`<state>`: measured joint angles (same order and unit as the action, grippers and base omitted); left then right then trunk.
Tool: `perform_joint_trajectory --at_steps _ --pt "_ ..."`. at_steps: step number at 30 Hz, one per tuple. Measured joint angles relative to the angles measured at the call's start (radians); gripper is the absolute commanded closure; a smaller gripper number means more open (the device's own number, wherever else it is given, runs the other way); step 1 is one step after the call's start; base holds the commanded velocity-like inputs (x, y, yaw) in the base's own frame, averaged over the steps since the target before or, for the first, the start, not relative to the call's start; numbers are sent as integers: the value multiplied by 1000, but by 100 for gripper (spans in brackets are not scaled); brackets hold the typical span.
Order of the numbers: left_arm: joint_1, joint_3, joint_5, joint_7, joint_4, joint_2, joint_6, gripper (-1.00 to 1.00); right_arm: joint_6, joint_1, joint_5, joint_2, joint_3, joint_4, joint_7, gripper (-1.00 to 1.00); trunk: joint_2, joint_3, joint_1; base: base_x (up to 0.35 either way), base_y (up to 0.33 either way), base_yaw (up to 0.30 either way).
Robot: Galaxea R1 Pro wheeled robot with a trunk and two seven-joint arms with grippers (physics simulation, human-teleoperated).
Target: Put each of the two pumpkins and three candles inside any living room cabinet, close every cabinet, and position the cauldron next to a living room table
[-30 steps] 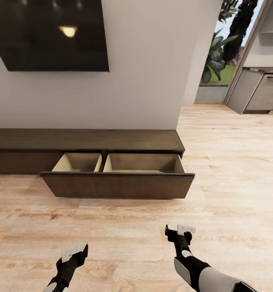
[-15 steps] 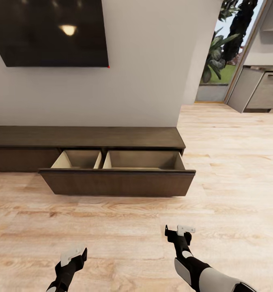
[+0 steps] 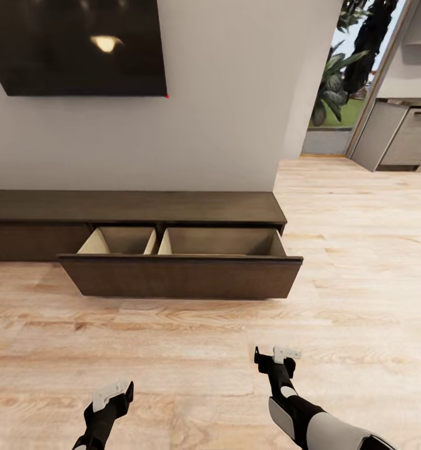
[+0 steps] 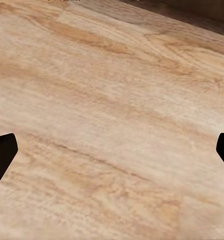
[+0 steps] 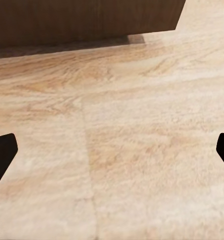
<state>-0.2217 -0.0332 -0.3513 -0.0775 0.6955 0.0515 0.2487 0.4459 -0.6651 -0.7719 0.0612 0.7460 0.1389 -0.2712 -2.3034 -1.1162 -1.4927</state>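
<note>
Wood: dark-brown cabinet [image 3: 179,215], one front pulled out, compartments apparently bare.
Left gripper [image 3: 112,393]: released, short of cabinet.
Right gripper [image 3: 278,356]: released.
Risk: base clipping protruding front.

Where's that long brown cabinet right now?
In the head view, the cabinet runs along the white wall under the black screen, across the wooden floor from both claws. Its right-hand drawer is pulled open.

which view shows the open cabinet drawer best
The head view: the cabinet shows in part, its pulled-out drawer open with two pale compartments visible. The right wrist view catches only the dark drawer front above the floor; the left wrist view shows just a dark strip at one edge.
</note>
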Motion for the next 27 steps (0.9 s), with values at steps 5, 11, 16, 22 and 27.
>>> perform_joint_trajectory --at_steps 5,11,16,22,27 --pt "-2 -1 -1 1 9 -2 0 -100 -5 0 14 3 7 8 4 -100 -35 -16 -19 0 0 0" --pt "-56 -3 2 3 47 -4 -11 -100 -10 0 20 26 9 105 12 -100 -77 -34 -42 0 0 0" --pt "-72 -4 5 4 48 -7 -12 -100 -5 -1 21 30 8 137 35 -100 -112 -50 -61 0 0 0" --pt "-75 -7 25 5 35 -11 -11 -100 -3 -1 20 30 8 139 94 -100 -154 -69 -84 0 0 0" --pt "-79 -6 55 5 53 -13 -10 -100 -3 -1 20 30 8 139 107 -100 -189 -85 -104 0 0 0"
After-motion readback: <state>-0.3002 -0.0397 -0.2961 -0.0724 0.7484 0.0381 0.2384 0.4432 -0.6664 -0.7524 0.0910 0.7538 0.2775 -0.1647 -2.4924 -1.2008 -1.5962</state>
